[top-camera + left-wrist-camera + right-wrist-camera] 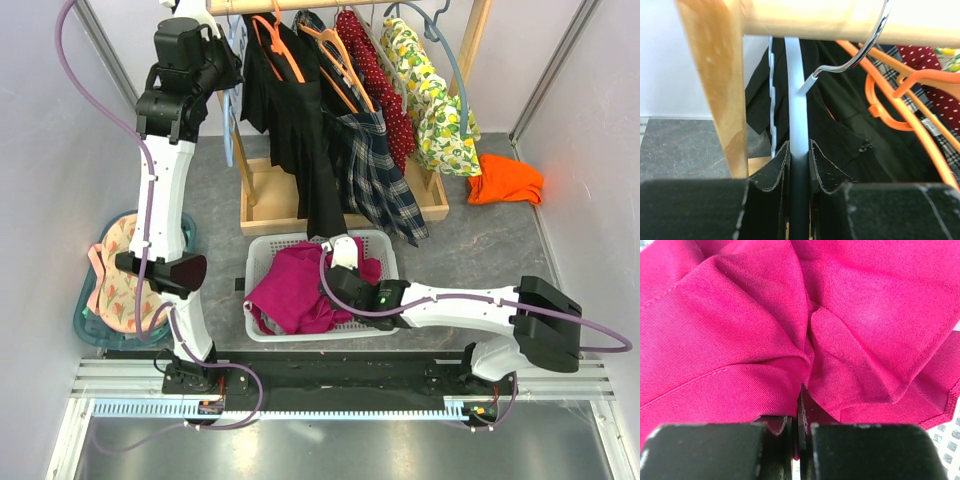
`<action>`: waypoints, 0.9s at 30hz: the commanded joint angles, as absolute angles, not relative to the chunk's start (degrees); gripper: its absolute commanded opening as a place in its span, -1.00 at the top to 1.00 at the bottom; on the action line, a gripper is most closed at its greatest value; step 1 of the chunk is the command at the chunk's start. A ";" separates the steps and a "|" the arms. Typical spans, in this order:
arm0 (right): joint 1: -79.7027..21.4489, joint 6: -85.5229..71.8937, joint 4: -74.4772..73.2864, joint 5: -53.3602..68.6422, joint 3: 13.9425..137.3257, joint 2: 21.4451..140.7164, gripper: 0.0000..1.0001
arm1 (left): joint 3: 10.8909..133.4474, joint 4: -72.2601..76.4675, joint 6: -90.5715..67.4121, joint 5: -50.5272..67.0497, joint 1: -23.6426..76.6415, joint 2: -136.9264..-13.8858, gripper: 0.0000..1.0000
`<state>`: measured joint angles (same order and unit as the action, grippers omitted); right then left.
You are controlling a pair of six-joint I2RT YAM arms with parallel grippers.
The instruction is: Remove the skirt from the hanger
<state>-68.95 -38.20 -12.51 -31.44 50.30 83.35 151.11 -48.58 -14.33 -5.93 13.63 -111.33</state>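
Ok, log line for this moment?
left end effector: shut on light-blue hanger | right end effector: shut on magenta garment | plaid skirt: hung on peach hanger

- A robot lab cell is indicated.
- Plain white walls are framed in aluminium profile.
- A wooden clothes rack and a laundry basket (staged props) are set inside.

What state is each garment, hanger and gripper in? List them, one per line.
magenta skirt, off its hanger, crumpled in the white basket.
hanger, hung from the rail, empty.
left gripper, shut on the pale blue hanger.
right gripper, shut on the magenta skirt.
black garment, hanging on the red-orange hanger.
orange cloth, lying crumpled, not hung.
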 commanded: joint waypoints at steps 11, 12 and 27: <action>-68.73 -41.13 -18.26 -35.59 50.80 80.07 0.95 | 145.91 -46.50 -15.91 -5.54 12.39 -105.56 0.56; -68.47 -41.57 -19.33 -36.12 51.15 79.98 0.85 | 145.38 -46.49 -15.91 -5.36 12.39 -104.77 0.43; -67.85 -44.56 -37.69 -37.44 60.10 70.85 -0.83 | 135.35 -42.10 -15.12 -4.04 12.39 -91.24 -0.99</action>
<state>-68.12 -44.29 -30.50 -35.00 52.64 73.78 135.70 -45.41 -15.55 -4.19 12.60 -94.26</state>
